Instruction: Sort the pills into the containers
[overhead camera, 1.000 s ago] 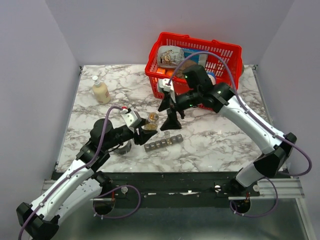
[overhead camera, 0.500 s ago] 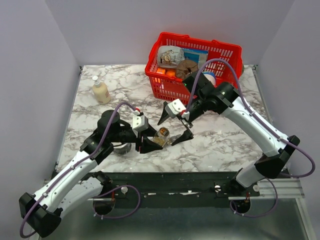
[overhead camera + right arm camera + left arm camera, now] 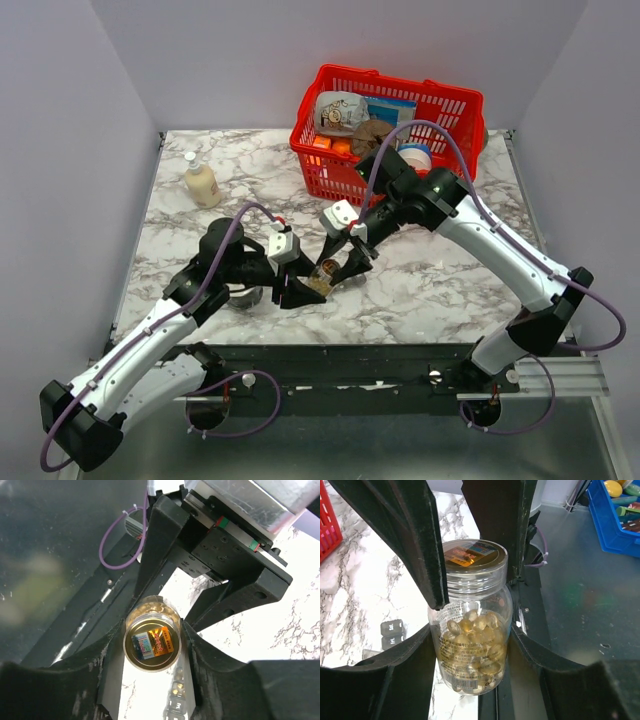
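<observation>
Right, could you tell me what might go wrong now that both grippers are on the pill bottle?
1. The left gripper pinches the smooth clear pill bottle only by its sides; twisting the lid with the right gripper might spin it or let it slip.
2. The bottle hangs above the table holding many capsules; a jerky opening could scatter them beyond the pill organiser.

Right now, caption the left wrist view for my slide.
Left fingers grip a clear bottle of amber pills; right fingers pinch its lid.
</observation>
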### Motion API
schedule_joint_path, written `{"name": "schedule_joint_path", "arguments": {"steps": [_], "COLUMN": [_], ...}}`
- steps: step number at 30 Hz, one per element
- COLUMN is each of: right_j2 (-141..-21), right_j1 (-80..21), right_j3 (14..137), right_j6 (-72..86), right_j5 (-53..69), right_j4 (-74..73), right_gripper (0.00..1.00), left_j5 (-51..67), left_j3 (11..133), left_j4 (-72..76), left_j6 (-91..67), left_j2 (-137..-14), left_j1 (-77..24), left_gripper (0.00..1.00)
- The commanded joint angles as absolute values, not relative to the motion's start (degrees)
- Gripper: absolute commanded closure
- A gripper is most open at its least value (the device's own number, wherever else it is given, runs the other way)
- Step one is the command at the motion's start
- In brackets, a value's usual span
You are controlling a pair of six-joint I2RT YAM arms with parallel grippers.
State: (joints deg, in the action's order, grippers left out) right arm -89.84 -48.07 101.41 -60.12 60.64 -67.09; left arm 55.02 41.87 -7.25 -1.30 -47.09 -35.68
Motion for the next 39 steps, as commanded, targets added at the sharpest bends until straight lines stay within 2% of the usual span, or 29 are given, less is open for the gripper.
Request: {"name": "schedule_joint_path", "arguments": {"steps": [1, 4, 8, 10, 16, 17, 22, 25, 26, 29, 33, 39], "right_j2": [-90.6, -90.3, -91.1, -92.3, -93.0, -93.2, -94.5, -95.6, -95.8, -95.1, -94.0, -92.0], "right_j1": [-49.0, -49.0, -49.0, -49.1, -49.0, -49.1, -49.0, -49.0, -49.0, -49.0, -48.1, -47.3], "right_j3": [100.7, 99.4, 96.9, 96.0, 92.0, 91.7, 92.7, 94.9, 96.3, 97.6, 99.9, 100.5], "right_j6": [-54.8, -50.2, -36.6, -32.0, -21.2, -18.9, -16.8, -17.9, -19.0, -19.9, -21.2, -23.9], "right_j5": [58.2, 56.7, 52.7, 49.6, 42.1, 41.5, 39.7, 40.1, 39.9, 38.3, 37.7, 40.6], "right_j4": [-65.0, -61.7, -54.3, -52.3, -45.5, -43.5, -42.4, -43.4, -44.3, -44.5, -45.3, -46.6], "right_gripper": [0.57, 0.59, 0.62, 0.67, 0.69, 0.74, 0.75, 0.65, 0.53, 0.36, 0.25, 0.25], "left_j5": [50.0, 42.6, 33.2, 27.4, 15.3, 14.2, 13.4, 16.1, 16.6, 18.1, 19.9, 21.8], "left_j3": [43.7, 42.6, 41.0, 40.2, 37.5, 37.4, 36.9, 36.1, 36.0, 35.3, 34.6, 34.2], "left_j4": [-5.4, -3.0, 1.8, 3.4, 12.1, 13.7, 15.1, 14.6, 13.3, 11.0, 8.7, 7.1], "left_j6": [-0.8, -1.6, -1.5, -1.2, -1.9, -2.1, -1.5, -1.0, -0.9, -0.4, -0.4, -0.4], "left_j2": [-45.6, -43.2, -39.6, -37.8, -35.3, -35.3, -36.3, -36.6, -36.6, -36.3, -35.9, -35.5], "left_j1": [-35.2, -35.2, -35.4, -35.3, -35.9, -36.0, -36.2, -36.2, -36.2, -36.2, -36.3, -36.3], "left_gripper": [1.0, 1.0, 1.0, 1.0, 1.0, 1.0, 1.0, 1.0, 1.0, 1.0, 1.0, 1.0]}}
